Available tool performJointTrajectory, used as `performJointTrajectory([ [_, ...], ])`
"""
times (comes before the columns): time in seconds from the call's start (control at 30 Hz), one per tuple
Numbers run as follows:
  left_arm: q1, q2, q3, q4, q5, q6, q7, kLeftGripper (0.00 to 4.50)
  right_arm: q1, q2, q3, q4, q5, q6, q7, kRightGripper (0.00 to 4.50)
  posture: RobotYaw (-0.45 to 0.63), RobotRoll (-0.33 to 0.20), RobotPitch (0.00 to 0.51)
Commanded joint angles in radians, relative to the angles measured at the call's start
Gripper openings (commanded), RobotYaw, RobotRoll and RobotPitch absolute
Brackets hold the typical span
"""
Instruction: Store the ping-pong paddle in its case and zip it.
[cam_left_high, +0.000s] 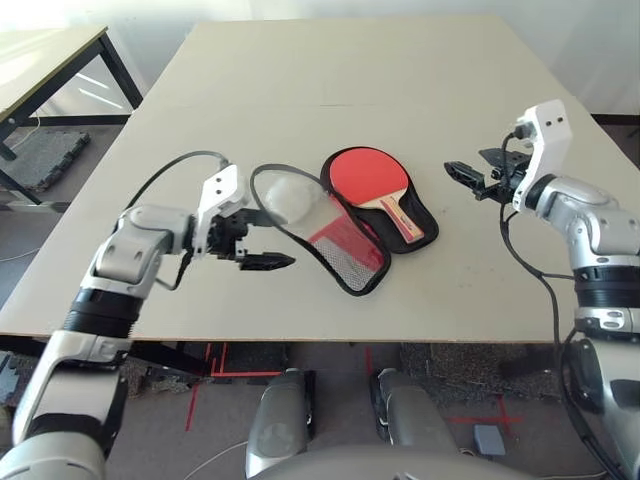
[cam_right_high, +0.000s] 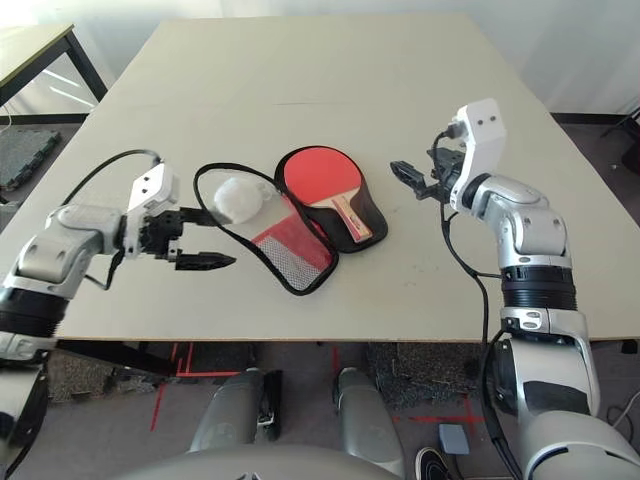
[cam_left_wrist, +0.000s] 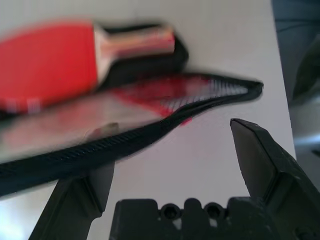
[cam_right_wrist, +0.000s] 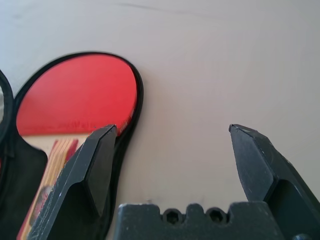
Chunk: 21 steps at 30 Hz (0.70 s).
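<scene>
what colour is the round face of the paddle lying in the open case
Red, on the round rubber-faced ping-pong paddle; clearest in the right wrist view.

Silver forearms (cam_left_high: 135, 245), white wrist housings, black cables, black claws (cam_right_high: 418, 180).

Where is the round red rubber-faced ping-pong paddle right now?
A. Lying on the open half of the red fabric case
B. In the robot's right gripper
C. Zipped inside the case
A: the ping-pong paddle rests on the case's black lining, flap still open, untouched.
</scene>
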Motion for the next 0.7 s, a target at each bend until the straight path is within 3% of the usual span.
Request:
performJointTrajectory([
  [0.03,-0.071,-0.083,-0.036,0.099,0.035,-0.076,0.017,4.50,0.041,0.000,-0.022,-0.035,0.034,0.008,0.016,4.45,0.05,0.000,0.103],
  [0.37,-0.345,-0.397,-0.048,0.577,0.171,-0.392,0.207,4.50,0.139,0.017,-0.121,-0.148,0.211,0.172,0.025,4.45,-0.02,0.000,0.104],
  [0.53,-0.369,-0.433,-0.043,0.664,0.195,-0.458,0.197,4.50,0.179,0.021,-0.133,-0.186,0.258,0.215,0.023,4.45,-0.04,0.000,0.100],
  [0.7,-0.340,-0.392,-0.035,0.647,0.189,-0.447,0.121,4.50,0.202,0.042,-0.118,-0.191,0.288,0.243,0.024,4.45,-0.02,0.000,0.096],
])
